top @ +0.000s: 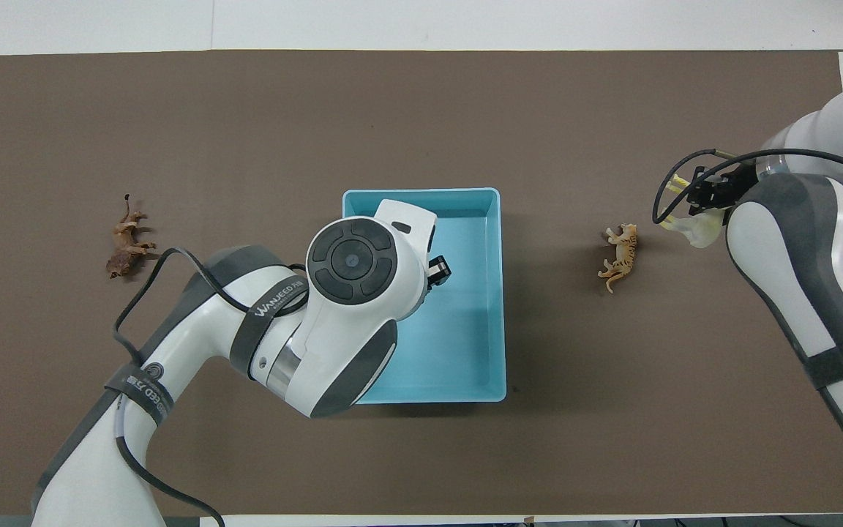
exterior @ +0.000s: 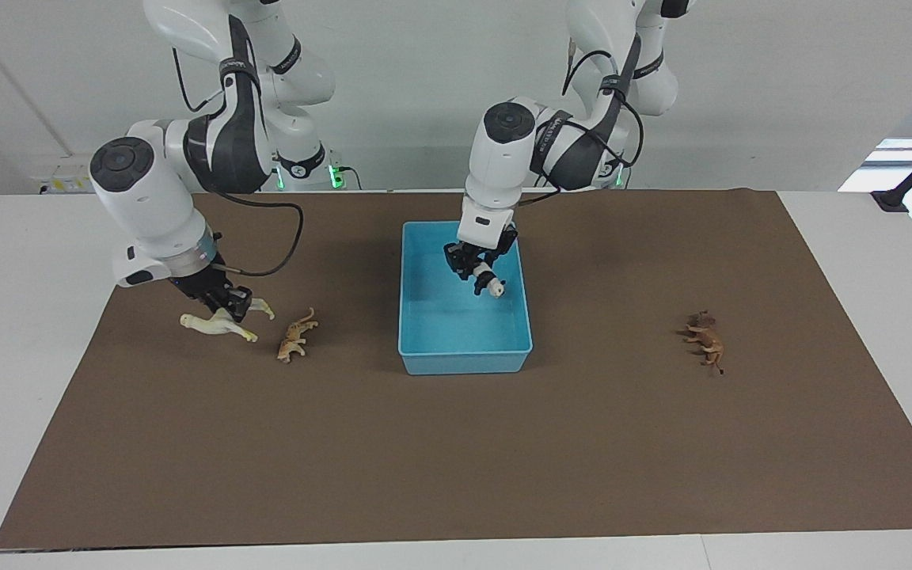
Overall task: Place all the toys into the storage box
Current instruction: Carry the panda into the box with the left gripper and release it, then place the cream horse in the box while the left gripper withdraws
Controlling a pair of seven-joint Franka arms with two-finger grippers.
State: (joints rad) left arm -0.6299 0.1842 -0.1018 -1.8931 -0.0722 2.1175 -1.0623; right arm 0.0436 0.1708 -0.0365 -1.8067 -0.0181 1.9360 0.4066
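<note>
The light blue storage box [exterior: 424,348] stands mid-table on the brown mat. My left gripper [exterior: 481,277] is inside the box's outline, well above its floor, shut on the black-and-white panda [exterior: 492,288]. In the overhead view the left arm hides the panda and only the gripper's tip [top: 437,271] shows over the box [top: 476,351]. The cream-white long-necked figurine [exterior: 214,323] is held above the mat toward the right arm's end; my right gripper [exterior: 228,305] is shut on its body. It also shows in the overhead view [top: 699,230] under the right gripper [top: 710,192].
The tan-orange striped tiger [exterior: 296,336] lies on the mat beside the cream figurine, between it and the box; it also shows in the overhead view [top: 620,256]. The brown lion [exterior: 705,340] lies toward the left arm's end, also seen from overhead [top: 126,245].
</note>
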